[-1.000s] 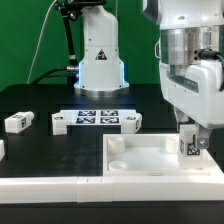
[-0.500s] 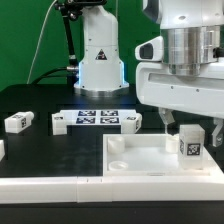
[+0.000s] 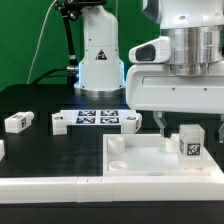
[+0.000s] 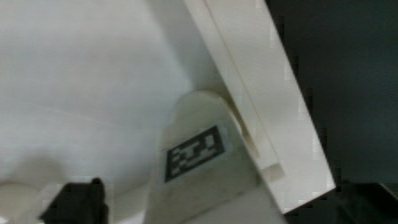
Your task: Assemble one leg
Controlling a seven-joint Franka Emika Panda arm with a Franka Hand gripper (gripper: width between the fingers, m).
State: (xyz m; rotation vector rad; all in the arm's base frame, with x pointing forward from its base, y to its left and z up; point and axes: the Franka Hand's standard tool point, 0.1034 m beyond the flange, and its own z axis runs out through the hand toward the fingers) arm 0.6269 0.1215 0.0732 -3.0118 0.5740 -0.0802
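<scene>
Beside the leg (image 3: 188,143), spare pegs (image 3: 17,122) (well apart)

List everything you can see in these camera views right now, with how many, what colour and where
leg: one, white with a black-and-white tag, standing upright at the panel's corner on the exterior view's right, free of the gripper.
loose pegs: three in plain view, white with tags, on the black table; one at the exterior view's left, two flanking the marker board.
panel: one, white, large, with round corner sockets, front of the table.
marker board: one, white with black tags, flat at mid-table.
table: one, black.
robot base: one, white, behind the marker board.
gripper: one, white body with dark fingers, open above the leg.
</scene>
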